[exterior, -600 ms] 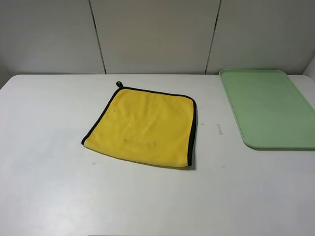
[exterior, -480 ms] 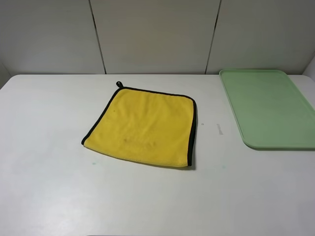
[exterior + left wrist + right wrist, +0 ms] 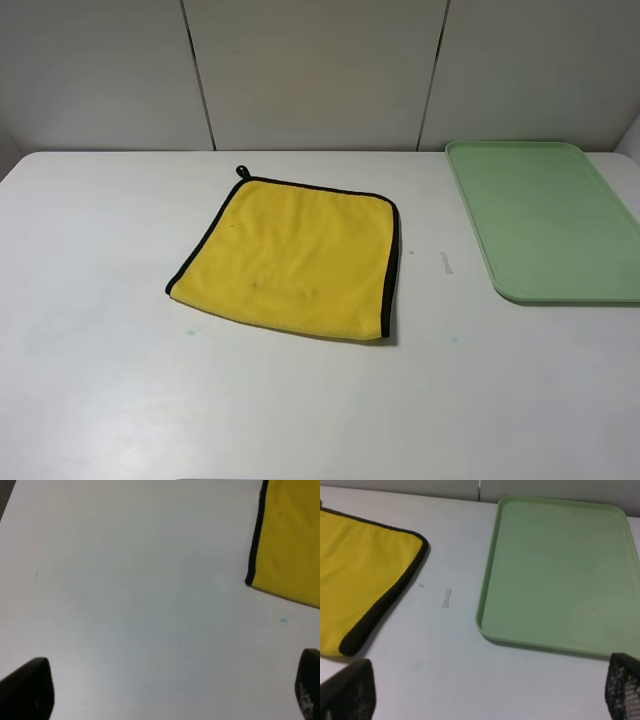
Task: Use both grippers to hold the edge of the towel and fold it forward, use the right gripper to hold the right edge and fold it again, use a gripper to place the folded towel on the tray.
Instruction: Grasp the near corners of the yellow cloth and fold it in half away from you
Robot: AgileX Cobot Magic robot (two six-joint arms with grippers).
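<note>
A yellow towel (image 3: 295, 255) with black edging lies flat on the white table, near the middle, with a small black loop at its far left corner. Part of it shows in the left wrist view (image 3: 290, 545) and in the right wrist view (image 3: 360, 575). A light green tray (image 3: 550, 215) lies at the right and also shows in the right wrist view (image 3: 560, 575). Neither arm shows in the exterior high view. My left gripper (image 3: 170, 695) is open over bare table, left of the towel. My right gripper (image 3: 485, 695) is open, between the towel and the tray.
The white table (image 3: 100, 250) has a small grey mark (image 3: 446, 262) between towel and tray, and tiny teal specks near the towel's front edge. A panelled grey wall stands behind the table.
</note>
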